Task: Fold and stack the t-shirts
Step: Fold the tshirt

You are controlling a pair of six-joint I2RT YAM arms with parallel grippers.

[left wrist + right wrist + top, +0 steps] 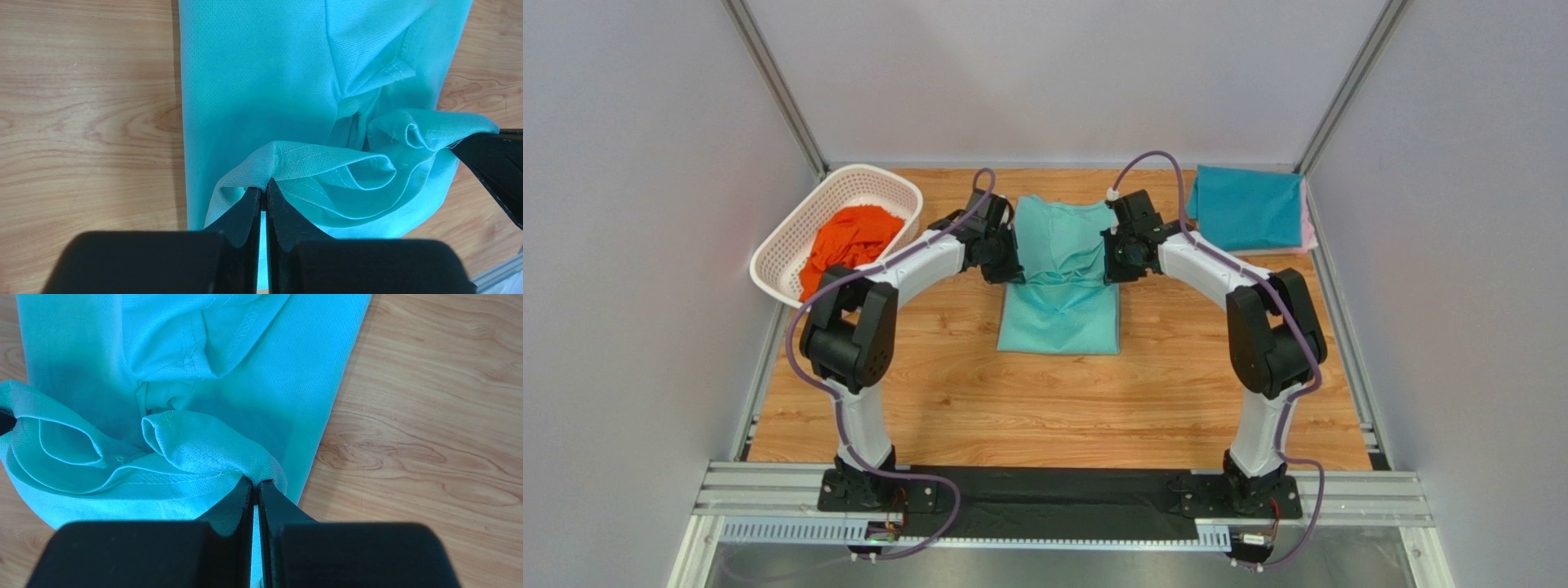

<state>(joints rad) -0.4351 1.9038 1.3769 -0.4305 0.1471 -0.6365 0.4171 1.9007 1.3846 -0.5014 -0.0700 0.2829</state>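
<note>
two grips hold: left jaws and right jaws are each clamped shut on a stitched hem corner of the mint-green t-shirt (1059, 306), raised over its flat part mid bench (940, 404); uneven pull could slip a corner and skew the fold; layers under the bunched hem are hard to read.

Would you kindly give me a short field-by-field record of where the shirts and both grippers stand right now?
left gripper: jaws shut on an edge of the mint-green t-shirt
right gripper: jaws shut on the same edge, at the other side
mint-green t-shirt: mid-table, near part lifted and bunched between the grippers, far part flat on the table
teal t-shirt: folded, far right corner, lying on a pink t-shirt
orange t-shirt: crumpled in the white basket, far left
</note>
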